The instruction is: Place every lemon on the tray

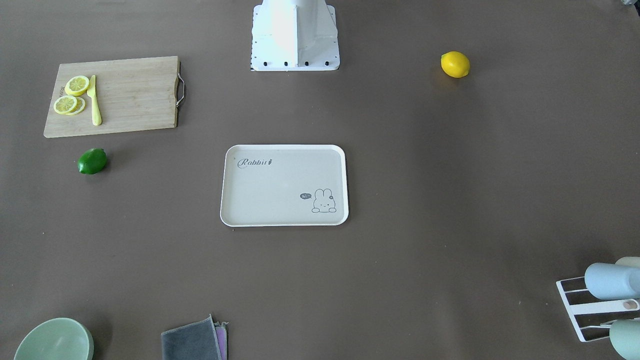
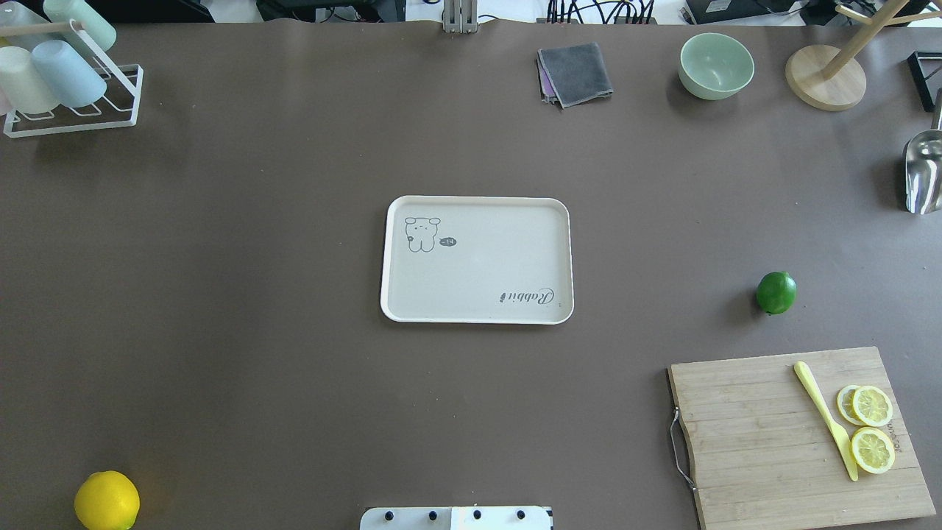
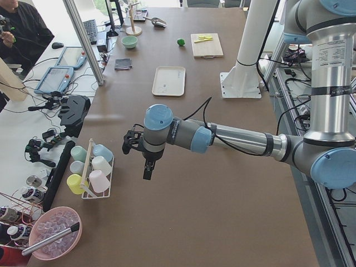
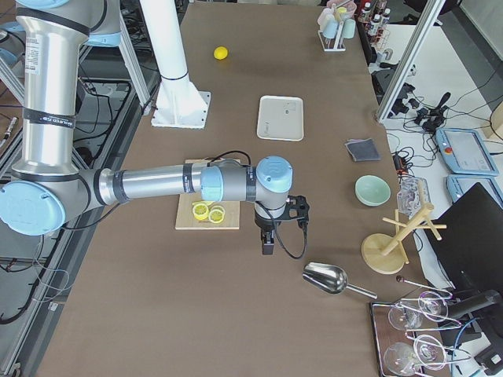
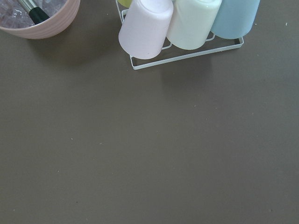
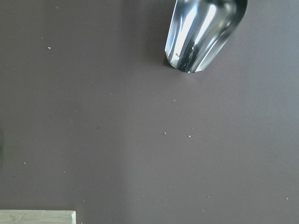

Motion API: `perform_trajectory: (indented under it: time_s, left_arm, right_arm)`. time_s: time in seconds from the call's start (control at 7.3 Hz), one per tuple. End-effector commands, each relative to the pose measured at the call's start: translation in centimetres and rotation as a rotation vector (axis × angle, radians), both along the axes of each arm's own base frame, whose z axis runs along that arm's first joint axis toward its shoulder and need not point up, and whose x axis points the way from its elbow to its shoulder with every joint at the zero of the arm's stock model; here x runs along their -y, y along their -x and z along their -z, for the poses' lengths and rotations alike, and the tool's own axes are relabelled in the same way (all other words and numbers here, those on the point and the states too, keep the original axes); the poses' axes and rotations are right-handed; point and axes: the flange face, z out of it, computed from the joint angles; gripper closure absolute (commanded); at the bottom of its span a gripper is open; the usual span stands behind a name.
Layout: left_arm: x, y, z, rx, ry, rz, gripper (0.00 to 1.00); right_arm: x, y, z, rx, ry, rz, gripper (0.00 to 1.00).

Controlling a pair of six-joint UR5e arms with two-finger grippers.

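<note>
The cream tray (image 2: 478, 265) with its "Rabbit" script lies mid-table with nothing on it; it also shows in the front view (image 1: 280, 190). The yellow lemon (image 2: 107, 500) sits near the robot's side at the left, also seen in the front view (image 1: 455, 64). The dark green lemon (image 2: 776, 292) lies right of the tray, just beyond the cutting board. My left gripper (image 3: 146, 167) hangs over the table's left end by the cup rack. My right gripper (image 4: 267, 243) hangs between the board and the metal scoop. I cannot tell if either gripper is open or shut.
A wooden cutting board (image 2: 773, 442) with lemon slices (image 2: 872, 427) and a yellow knife (image 2: 824, 416) lies at the near right. A cup rack (image 2: 66, 73), grey cloth (image 2: 575, 72), green bowl (image 2: 716, 65), wooden stand (image 2: 824, 77) and metal scoop (image 2: 923, 173) line the far and right edges.
</note>
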Motion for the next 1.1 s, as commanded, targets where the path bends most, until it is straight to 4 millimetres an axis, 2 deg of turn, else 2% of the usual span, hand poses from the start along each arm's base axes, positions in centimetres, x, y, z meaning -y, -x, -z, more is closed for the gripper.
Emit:
perform_trajectory:
  time_s: [0.0,0.96]
  left_arm:
    - [0.33,0.01,-0.09,0.003,0.003,0.001,0.02]
    - [0.33,-0.01,-0.21,0.000,0.004,0.000,0.02]
  right_arm:
    - [-0.29,-0.03,-1.03,-0.003,0.020,0.001,0.00]
    - [0.02,0.01,-1.42,0.000,0.026,0.001,0.00]
